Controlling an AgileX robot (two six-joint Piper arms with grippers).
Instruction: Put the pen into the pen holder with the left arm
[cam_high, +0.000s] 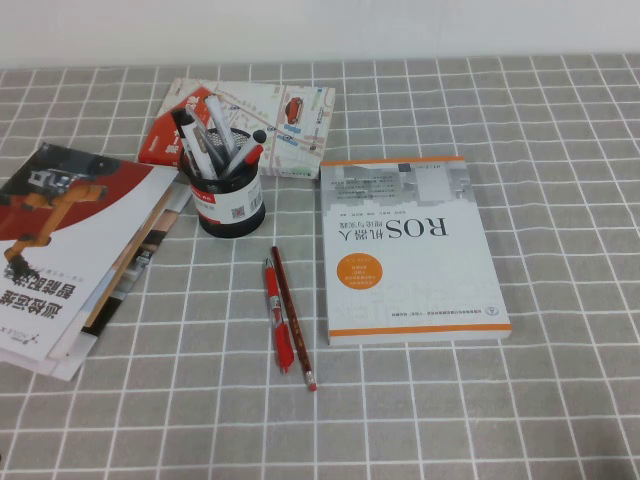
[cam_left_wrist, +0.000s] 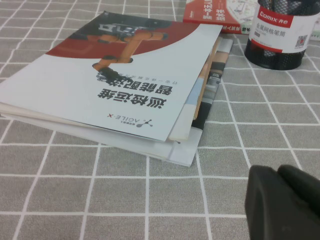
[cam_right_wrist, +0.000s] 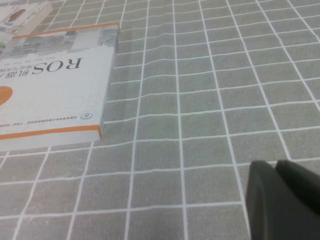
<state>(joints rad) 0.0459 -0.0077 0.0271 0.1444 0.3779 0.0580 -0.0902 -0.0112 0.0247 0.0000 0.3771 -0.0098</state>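
Lying on the grey checked tablecloth (cam_high: 560, 400) just below the frame's centre, the red pen (cam_high: 275, 314) points toward the black mesh pen holder (cam_high: 231, 203) above it, with a thin dark red pencil (cam_high: 293, 318) touching its right side. The holder, already stuffed with markers, stands upper left of centre, its base near a map-printed book (cam_high: 270, 125) behind. A white ROS book (cam_high: 410, 250) lies right of the pen; a stack of magazines (cam_high: 70, 250) fills the left edge. The left gripper (cam_left_wrist: 285, 205) shows only as a dark shape at the lower right of its wrist view, near the magazines; it is clenched on nothing. The right gripper (cam_right_wrist: 282, 200) likewise is shut, over bare cloth.
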